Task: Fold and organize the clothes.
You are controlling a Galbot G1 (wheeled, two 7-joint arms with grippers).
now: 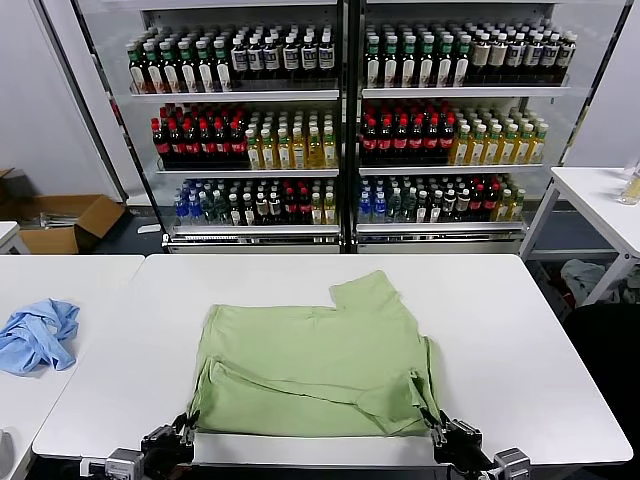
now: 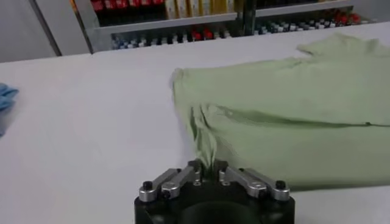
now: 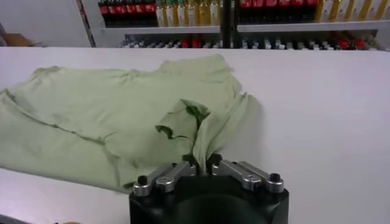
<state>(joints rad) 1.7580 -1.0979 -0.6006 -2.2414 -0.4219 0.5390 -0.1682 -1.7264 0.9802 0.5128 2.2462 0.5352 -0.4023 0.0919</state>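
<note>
The light green shirt (image 1: 310, 365) lies spread on the white table (image 1: 520, 330), partly folded, with one sleeve sticking out at the far side. My left gripper (image 1: 188, 422) is opening at the shirt's near left corner at the table's front edge; the left wrist view shows a bunched strip of the shirt (image 2: 292, 122) in the gripper (image 2: 207, 170). My right gripper (image 1: 436, 420) is opening at the near right corner; the right wrist view shows the shirt's cloth (image 3: 122, 115) pulled up into the gripper (image 3: 201, 162). No heart print or buttons show.
A crumpled light blue garment (image 1: 38, 335) lies on the neighbouring white table to the left. Drinks coolers full of bottles (image 1: 340, 110) stand behind the table. Another white table (image 1: 600, 200) is at the far right. A cardboard box (image 1: 60, 222) sits on the floor far left.
</note>
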